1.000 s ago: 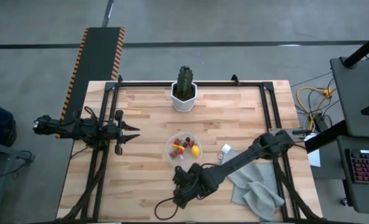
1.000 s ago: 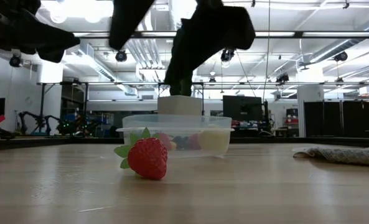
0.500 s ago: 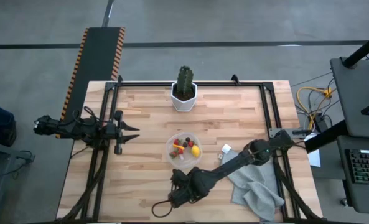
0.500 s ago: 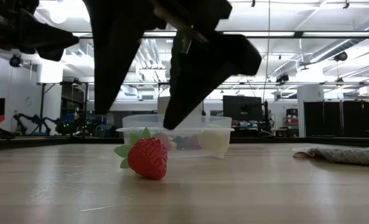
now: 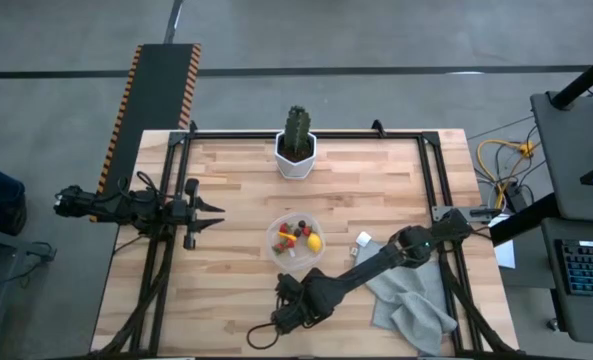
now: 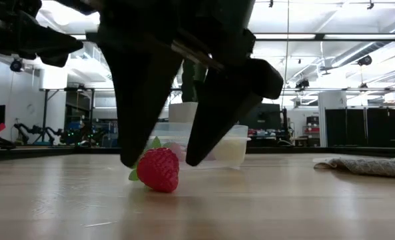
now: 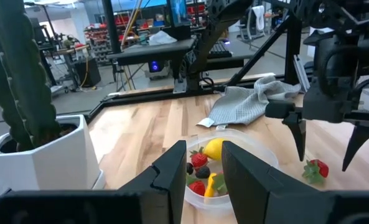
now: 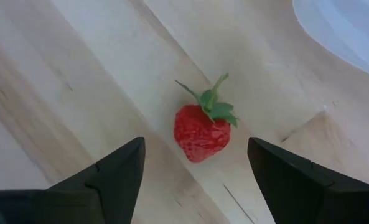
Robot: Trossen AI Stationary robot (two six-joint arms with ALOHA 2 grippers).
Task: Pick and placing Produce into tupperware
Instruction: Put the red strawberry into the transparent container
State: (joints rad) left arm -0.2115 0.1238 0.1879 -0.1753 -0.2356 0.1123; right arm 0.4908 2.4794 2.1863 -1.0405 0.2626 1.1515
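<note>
A red strawberry (image 8: 201, 130) with green leaves lies on its side on the wooden table, near of the tupperware. The tupperware (image 5: 296, 238) is a clear round bowl holding strawberries, a yellow lemon and dark berries (image 7: 204, 167). My right gripper (image 6: 162, 160) points steeply down over the loose strawberry (image 6: 158, 170). It is open, one finger on each side of the fruit with a gap both ways. In the high view the right gripper (image 5: 294, 305) hides the strawberry. My left gripper (image 5: 216, 212) waits open at the table's left edge.
A green cactus in a white pot (image 5: 296, 145) stands at the far middle. A grey cloth (image 5: 411, 305) lies crumpled at the near right. A small white piece (image 5: 363, 240) sits right of the tupperware. A black cable (image 5: 261, 335) loops by the near edge.
My right gripper has come down toward the table over the loose strawberry and rolled a little. Its fingers now reach down on both sides of the fruit. The strawberry has stayed where it was.
</note>
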